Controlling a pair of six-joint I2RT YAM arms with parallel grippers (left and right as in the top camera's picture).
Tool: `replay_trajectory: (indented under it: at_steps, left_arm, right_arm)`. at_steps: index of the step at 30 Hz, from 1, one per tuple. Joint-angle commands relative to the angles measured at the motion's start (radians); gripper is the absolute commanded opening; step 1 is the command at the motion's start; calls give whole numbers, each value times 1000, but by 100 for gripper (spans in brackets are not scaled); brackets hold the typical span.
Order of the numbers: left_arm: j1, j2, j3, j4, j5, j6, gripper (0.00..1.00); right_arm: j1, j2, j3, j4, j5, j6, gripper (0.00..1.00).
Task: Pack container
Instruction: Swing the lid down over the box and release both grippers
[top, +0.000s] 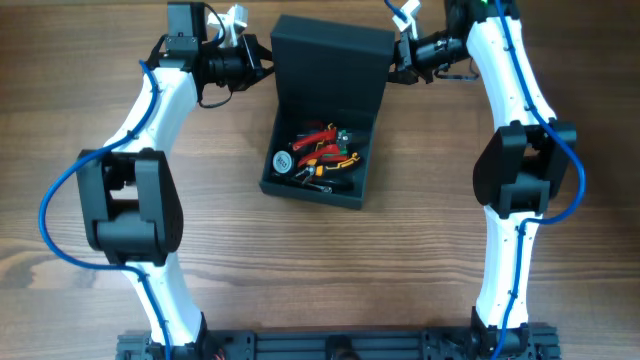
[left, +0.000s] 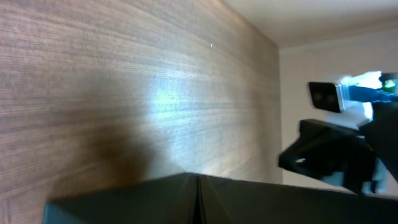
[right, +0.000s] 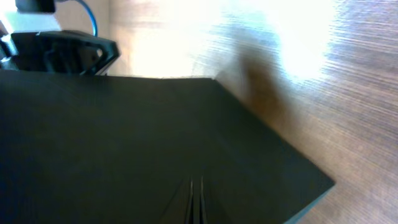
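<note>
Evenly lit overhead; washed out by glare across the worktop (right: 298, 37) in wrist views; blurred, near-black at the container (right: 124, 143).

The container (top: 330, 48) looks matt and smooth, while the table (top: 80, 100) is grained wood with a slight sheen.

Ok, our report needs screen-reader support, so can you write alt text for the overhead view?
An open dark teal-grey container sits on a wooden table, its lid raised at the far end and colourful hand tools inside. The left arm and right arm reach to opposite sides of the lid.
</note>
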Motion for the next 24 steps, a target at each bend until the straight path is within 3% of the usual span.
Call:
replay_trajectory:
  at_steps: [1,4,11,18,24]
  left_arm:
    - [-39,-100,21,-58,-27,77,4]
    - [-50,-186,21,-204,-160,124,4]
    - [-39,-304,21,-441,-368,172,4]
    - [-39,-330,21,-505,-484,198,4]
    - [-39,-330,21,-534,-722,226,4]
  right_arm:
    - [8,-50,67,-106,31,-124,4]
    - [8,-50,93,-255,90,-208,4]
    - [11,-77,90,-252,239,-165,5]
    - [8,-85,91,-181,536,-37,8]
    - [2,-156,121,-136,766,25,8]
